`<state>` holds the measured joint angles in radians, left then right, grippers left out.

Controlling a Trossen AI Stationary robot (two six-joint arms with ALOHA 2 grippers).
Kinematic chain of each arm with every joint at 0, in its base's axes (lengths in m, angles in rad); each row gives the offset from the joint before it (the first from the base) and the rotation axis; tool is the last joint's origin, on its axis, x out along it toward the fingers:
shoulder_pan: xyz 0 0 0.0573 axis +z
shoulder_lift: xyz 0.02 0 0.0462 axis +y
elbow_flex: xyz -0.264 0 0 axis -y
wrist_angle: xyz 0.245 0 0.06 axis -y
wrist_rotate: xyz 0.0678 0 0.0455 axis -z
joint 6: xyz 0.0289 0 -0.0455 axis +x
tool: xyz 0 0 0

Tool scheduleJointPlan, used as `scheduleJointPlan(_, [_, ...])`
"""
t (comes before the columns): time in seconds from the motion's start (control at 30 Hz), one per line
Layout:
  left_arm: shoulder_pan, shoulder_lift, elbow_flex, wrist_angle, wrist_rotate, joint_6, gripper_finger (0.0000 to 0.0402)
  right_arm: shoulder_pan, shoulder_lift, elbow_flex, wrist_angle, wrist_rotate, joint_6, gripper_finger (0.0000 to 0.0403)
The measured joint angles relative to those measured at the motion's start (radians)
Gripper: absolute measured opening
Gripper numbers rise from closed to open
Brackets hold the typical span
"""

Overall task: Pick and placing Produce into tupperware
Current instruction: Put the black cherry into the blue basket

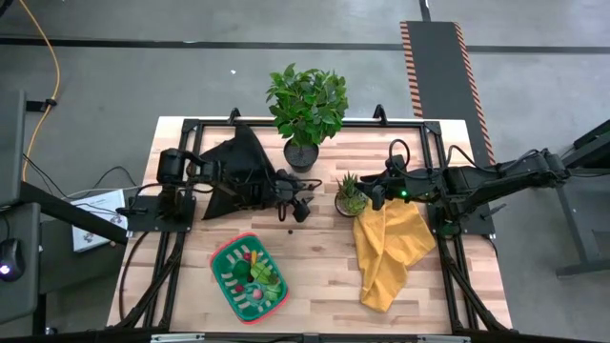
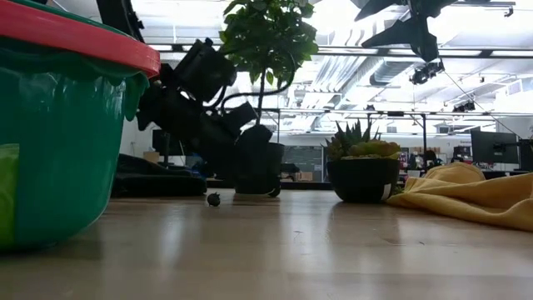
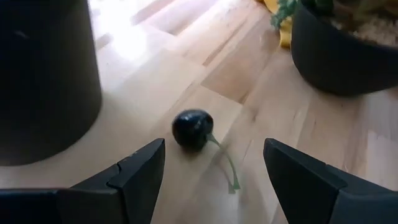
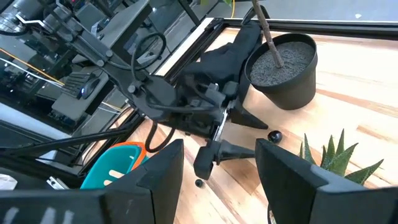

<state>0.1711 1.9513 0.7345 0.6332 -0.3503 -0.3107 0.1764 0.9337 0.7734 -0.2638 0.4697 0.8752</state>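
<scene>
A grey concrete floor (image 1: 534,114) surrounds the wooden bench (image 1: 315,267). A striped black-and-orange mat (image 1: 440,67) lies on it. Overhead, bright ceiling lights (image 2: 350,50) and beams span the room.

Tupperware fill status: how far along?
Done: several produce pieces lie in the tupperware. In hand: left gripper open, lined up on a small dark fruit on the table. Right gripper open, waiting by the spiky plant. Left: grasp, carry over.
</scene>
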Motion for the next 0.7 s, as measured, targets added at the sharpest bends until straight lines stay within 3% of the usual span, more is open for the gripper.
scheduleJointPlan(0.7, [0.032,0.019,0.053,-0.007,0.018,0.036,0.0262,0.000,0.000,0.000,0.000,0.000,-0.009,0.0190])
